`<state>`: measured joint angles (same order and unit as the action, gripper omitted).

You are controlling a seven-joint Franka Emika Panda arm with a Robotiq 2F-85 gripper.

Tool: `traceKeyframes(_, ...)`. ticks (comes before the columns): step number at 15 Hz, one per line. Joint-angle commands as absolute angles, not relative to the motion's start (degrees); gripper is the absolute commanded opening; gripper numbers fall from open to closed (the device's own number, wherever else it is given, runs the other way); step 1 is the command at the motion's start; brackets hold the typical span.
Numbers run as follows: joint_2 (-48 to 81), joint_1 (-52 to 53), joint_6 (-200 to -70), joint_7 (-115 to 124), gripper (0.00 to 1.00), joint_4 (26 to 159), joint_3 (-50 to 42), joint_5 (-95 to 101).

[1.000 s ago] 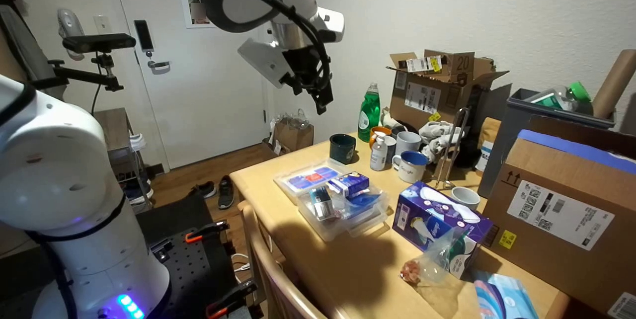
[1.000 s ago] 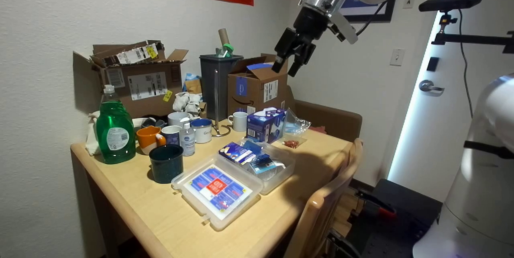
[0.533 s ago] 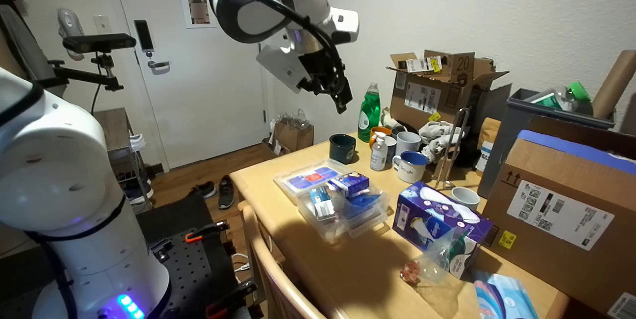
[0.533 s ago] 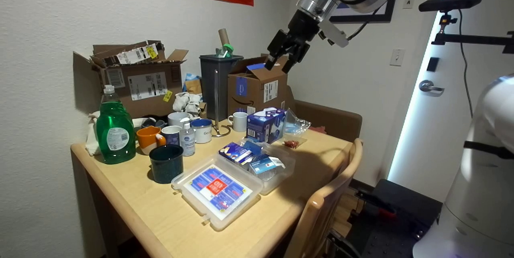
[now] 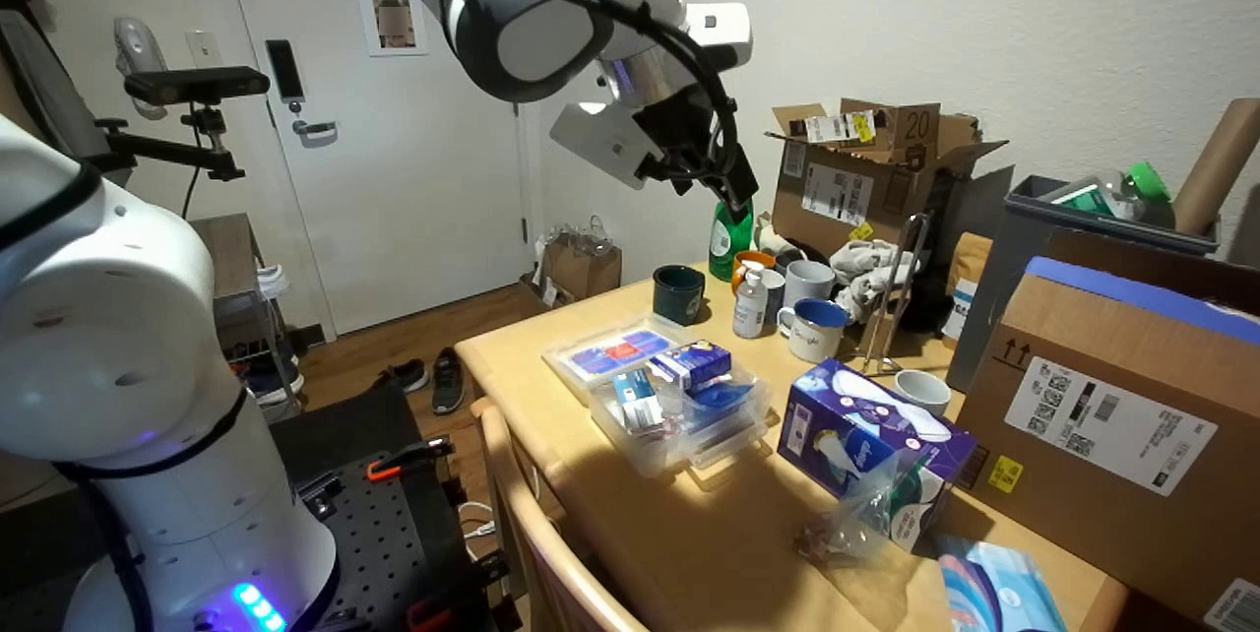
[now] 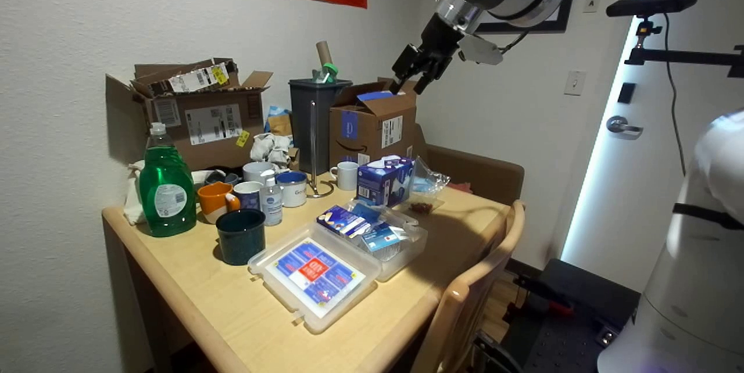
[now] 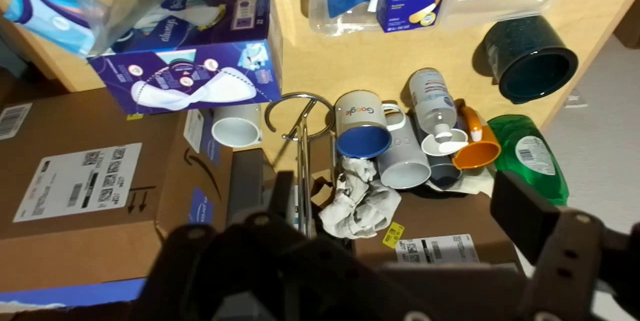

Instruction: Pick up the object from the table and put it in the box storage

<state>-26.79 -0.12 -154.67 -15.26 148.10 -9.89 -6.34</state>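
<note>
Nothing was gripped or touched by the end effector [image 7: 395, 191], which was spread wide and held well above the counter [image 6: 203, 286]. On it, one pale-blue packet [image 5: 1004, 588] was seen near one printed carton [image 5: 871, 430]. One clear plastic tray [image 6: 410, 258], one green bottle [image 6: 167, 178] and two large cardboard boxes [image 6: 212, 123] were also counted.

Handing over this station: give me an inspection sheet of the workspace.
Surface: pale wooden table, partly covered.
Job's things: soft pale light-blue packet on the table; shallow clear plastic tray, open, holding small blue packages.
Clutter: blue-and-purple printed carton near the packet; tall green bottle; round dark-green mug.
Hand: black, two-fingered, open, grasping nothing.
Cables: black cable tied along the white arm.
Surroundings: white door; wooden chair beside the table.
</note>
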Motion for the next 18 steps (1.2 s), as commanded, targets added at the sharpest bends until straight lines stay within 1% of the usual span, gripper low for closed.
traceKeyframes(1, -24.46, -3.26, -156.93, -13.49, 1.00, 146.31, -9.07, -2.03)
traceKeyframes(6, -20.44, -7.40, -157.26, -10.20, 1.00, 144.15, -8.33, 3.80)
traceKeyframes(8, -18.60, -5.94, -155.97, -11.80, 1.00, 143.06, -10.53, 1.72)
traceKeyframes(12, -14.17, -7.32, -155.16, -10.08, 1.00, 140.93, -11.31, 1.55)
traceKeyframes(14, -15.74, -7.18, -155.96, -10.86, 1.00, 142.78, -11.22, 1.93)
traceKeyframes(18, -13.95, -7.61, -155.95, -10.50, 1.00, 141.89, -11.22, 1.95)
